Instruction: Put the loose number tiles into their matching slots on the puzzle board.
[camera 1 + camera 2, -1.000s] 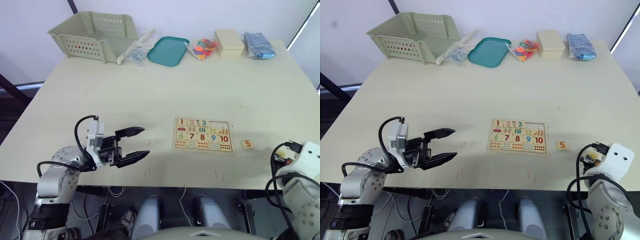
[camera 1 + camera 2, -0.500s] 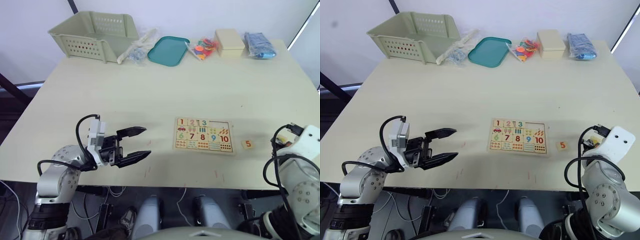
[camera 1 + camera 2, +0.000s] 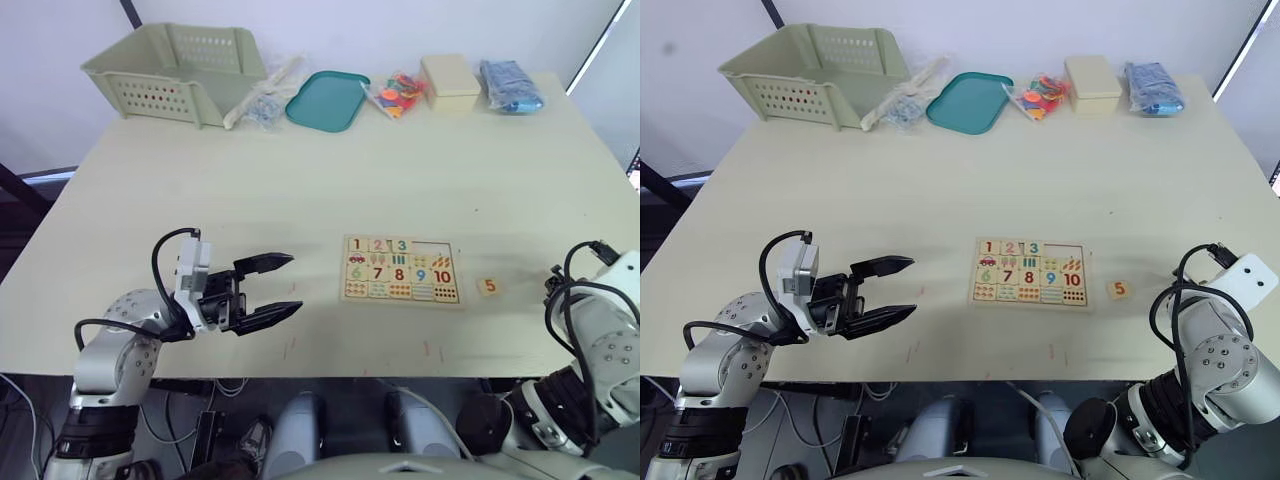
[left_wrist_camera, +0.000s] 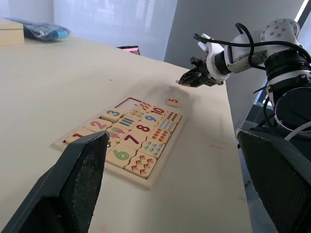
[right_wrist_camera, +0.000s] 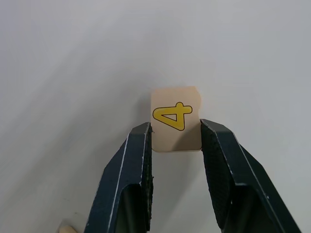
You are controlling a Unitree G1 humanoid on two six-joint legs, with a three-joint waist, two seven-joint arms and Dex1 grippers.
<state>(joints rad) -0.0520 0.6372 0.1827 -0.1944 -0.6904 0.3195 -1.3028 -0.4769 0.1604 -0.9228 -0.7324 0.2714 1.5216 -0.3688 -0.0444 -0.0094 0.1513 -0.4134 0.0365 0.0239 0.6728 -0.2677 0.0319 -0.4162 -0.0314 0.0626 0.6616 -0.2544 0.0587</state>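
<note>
Tile 4 sits between the right gripper fingertips, its yellow digit showing. The fingers flank its two sides closely and are pinching it; the tile is held clear of the table. The left wrist view puts that gripper near the table's right edge, beyond tile 5, which lies loose just beside the board. On the board, 1, 2 and 3 are seated in the top row; the two slots to their right are bare. The left gripper hovers wide open and empty, well left of the board. By my reading, the 4 is already picked up and being carried. Next comes opening the gripper and letting go of it, away from the board.
</note>
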